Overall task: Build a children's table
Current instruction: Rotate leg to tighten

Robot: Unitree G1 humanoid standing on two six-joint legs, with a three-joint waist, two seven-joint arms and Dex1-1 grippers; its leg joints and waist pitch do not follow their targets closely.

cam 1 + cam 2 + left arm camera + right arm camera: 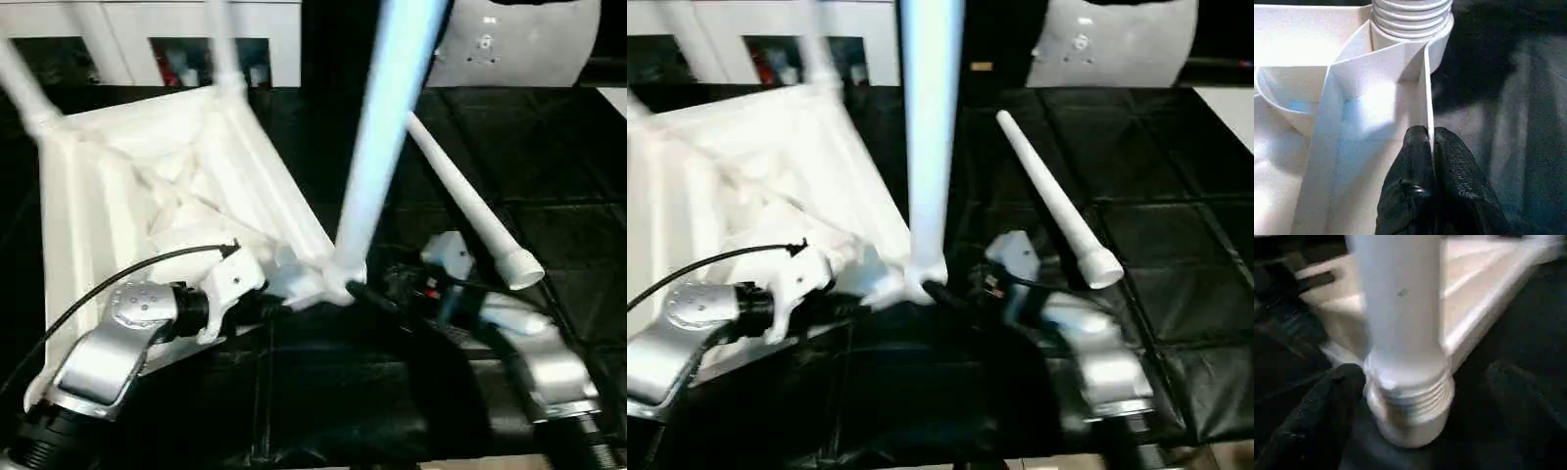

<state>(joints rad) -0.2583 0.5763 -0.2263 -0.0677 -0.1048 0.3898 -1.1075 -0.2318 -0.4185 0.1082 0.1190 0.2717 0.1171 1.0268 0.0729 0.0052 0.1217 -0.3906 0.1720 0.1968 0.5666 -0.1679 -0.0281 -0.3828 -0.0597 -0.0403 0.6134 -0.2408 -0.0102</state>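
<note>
On the black-covered work table [549,196] the children's table [127,186] lies upside down, ribbed underside up, legs standing in its corner sockets. Its nearest leg [387,127] rises from the near corner between my arms. A loose leg [470,211] lies beside it. My left gripper [1427,161] pinches the tabletop's thin rim near that corner. My right gripper [377,294] stands spread, one finger [1327,406] beside the nearest leg's threaded base.
</note>
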